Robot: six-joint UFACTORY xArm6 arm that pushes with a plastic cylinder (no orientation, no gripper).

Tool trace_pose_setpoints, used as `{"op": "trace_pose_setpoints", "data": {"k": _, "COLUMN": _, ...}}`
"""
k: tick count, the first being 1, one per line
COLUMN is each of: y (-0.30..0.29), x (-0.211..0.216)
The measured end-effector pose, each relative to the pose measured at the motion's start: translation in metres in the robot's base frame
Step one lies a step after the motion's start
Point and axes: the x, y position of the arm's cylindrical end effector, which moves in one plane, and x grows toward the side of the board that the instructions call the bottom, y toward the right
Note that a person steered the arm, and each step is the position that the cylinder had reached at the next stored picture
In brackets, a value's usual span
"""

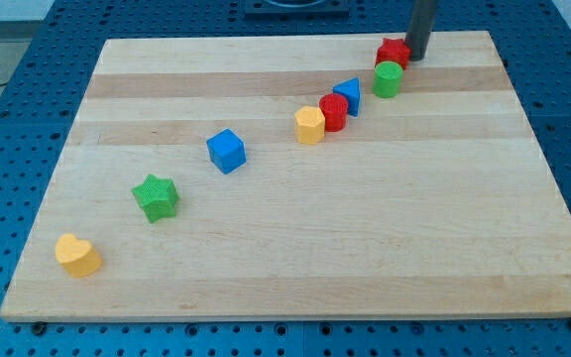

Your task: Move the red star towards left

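- Our rod comes down from the view's top edge, and my tip [413,59] rests on the board against the right side of the red star [392,52]; being a plain rod, it grips nothing, it only pushes.
- The red star sits near the top edge of the wooden board [295,248], toward the view's right, with the green cylinder [388,79] touching it just below.
- Down and to the left we see a blue triangular block [348,95], then a red cylinder [333,112] touching it, then a yellow hexagonal block [309,125] pressed against that cylinder.
- Further left along the same diagonal stands a blue cube [226,151], apart from the others.
- A green star [156,196] lies lower left, and a yellow heart [77,255] sits near the board's bottom-left corner.
- The board lies on a blue perforated table [28,89].
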Motion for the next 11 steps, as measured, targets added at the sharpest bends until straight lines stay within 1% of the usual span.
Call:
{"op": "trace_pose_setpoints", "data": {"k": 1, "y": -0.017, "x": 0.001}}
{"op": "trace_pose_setpoints", "data": {"k": 2, "y": -0.066, "x": 0.001}}
{"op": "trace_pose_setpoints", "data": {"k": 3, "y": -0.167, "x": 0.009}}
{"op": "trace_pose_setpoints", "data": {"k": 4, "y": -0.177, "x": 0.01}}
{"op": "trace_pose_setpoints", "data": {"k": 5, "y": -0.12, "x": 0.02}}
{"op": "trace_pose_setpoints", "data": {"k": 6, "y": -0.157, "x": 0.065}}
{"op": "trace_pose_setpoints", "data": {"k": 7, "y": -0.222, "x": 0.065}}
{"op": "trace_pose_setpoints", "data": {"k": 8, "y": -0.18, "x": 0.056}}
{"op": "trace_pose_setpoints", "data": {"k": 9, "y": -0.198, "x": 0.028}}
{"op": "trace_pose_setpoints", "data": {"k": 10, "y": -0.273, "x": 0.046}}
{"op": "trace_pose_setpoints", "data": {"k": 11, "y": -0.327, "x": 0.056}}
